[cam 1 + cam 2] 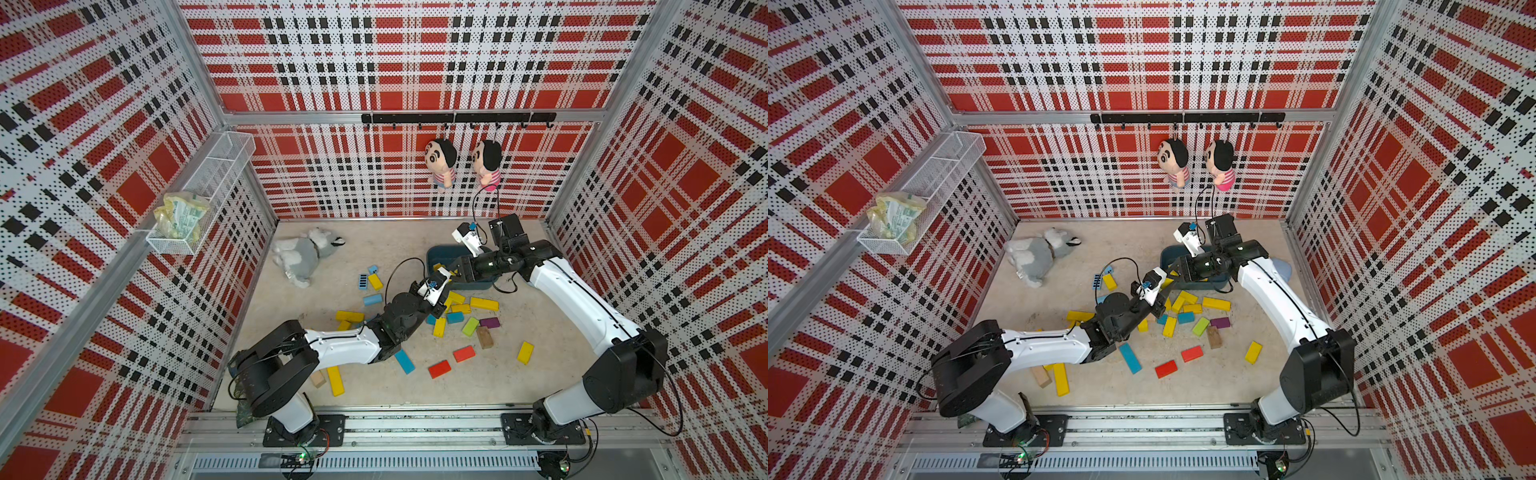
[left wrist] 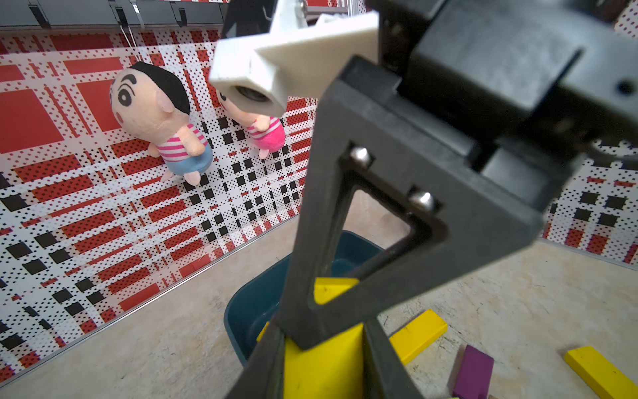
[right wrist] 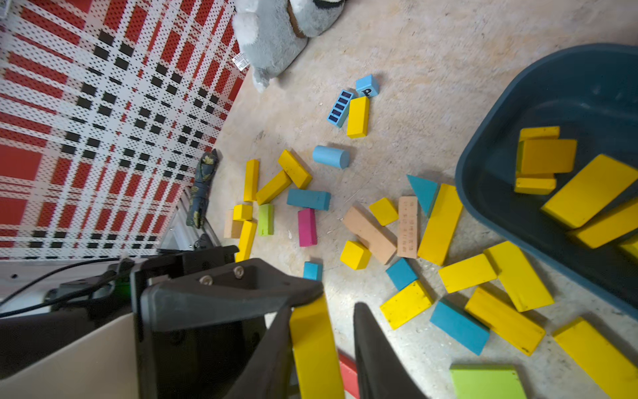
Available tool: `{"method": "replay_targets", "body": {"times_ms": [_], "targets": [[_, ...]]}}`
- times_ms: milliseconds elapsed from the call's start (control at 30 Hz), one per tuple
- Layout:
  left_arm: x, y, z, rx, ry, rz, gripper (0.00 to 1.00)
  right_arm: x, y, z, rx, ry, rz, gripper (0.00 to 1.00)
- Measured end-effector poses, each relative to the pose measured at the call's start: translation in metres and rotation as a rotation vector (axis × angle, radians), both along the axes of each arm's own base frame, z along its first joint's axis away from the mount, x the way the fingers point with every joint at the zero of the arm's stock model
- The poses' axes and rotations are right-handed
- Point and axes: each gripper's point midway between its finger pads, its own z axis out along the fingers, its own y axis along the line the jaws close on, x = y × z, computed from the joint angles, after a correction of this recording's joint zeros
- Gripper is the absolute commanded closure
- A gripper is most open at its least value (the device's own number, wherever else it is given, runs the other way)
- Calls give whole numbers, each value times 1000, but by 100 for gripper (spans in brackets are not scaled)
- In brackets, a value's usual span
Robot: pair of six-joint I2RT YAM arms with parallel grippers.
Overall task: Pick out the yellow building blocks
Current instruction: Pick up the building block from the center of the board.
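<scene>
Hovering by the dark teal plastic bin [image 3: 483, 193], the left gripper's [image 2: 324, 345] fingers are clamped on a long yellow wooden bar [image 2: 321, 374]; right gripper's [image 3: 324, 311] fingers straddle it w/ a gap one side. More yellow blocks [image 3: 440, 224] in bin & on tabletop [image 3: 431, 69].

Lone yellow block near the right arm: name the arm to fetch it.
Right, probably: the lone yellow block lies near the right arm, while the left gripper is shut on a second yellow block.

A grey plush dog [image 1: 305, 253] is laid on the floor [image 1: 374, 241], two dolls [image 1: 441, 163] are hung above, and a packet [image 1: 180, 216] is kept in a wire basket [image 1: 226, 160].
</scene>
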Motion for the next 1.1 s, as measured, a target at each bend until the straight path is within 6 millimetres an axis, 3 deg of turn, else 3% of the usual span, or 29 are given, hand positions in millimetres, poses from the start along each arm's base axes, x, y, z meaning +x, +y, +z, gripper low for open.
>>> {"method": "replay_targets", "body": {"times_ms": [200, 233, 300, 400, 567, 733, 900, 1100], "targets": [[2, 1, -3, -14, 18, -34, 100, -2, 3, -4, 8, 13, 31, 89], [2, 1, -3, -17, 20, -38, 92, -2, 3, -4, 8, 11, 34, 91], [3, 1, -3, -22, 24, -47, 37, -2, 3, -4, 10, 11, 31, 96], [4, 3, -2, -34, 28, -41, 1, 4, 2, -3, 8, 10, -5, 100], [5, 18, -5, -33, 34, 21, 2, 32, -8, -6, -37, -41, -146, 100], [6, 51, 0, -64, 42, 145, 2, 74, -45, -29, -142, -30, -418, 100], [17, 109, 10, -199, 99, 361, 2, 118, -74, -69, -154, 56, -661, 100], [29, 201, 11, -402, 191, 603, 2, 157, -69, -112, -64, 147, -804, 100]]}}
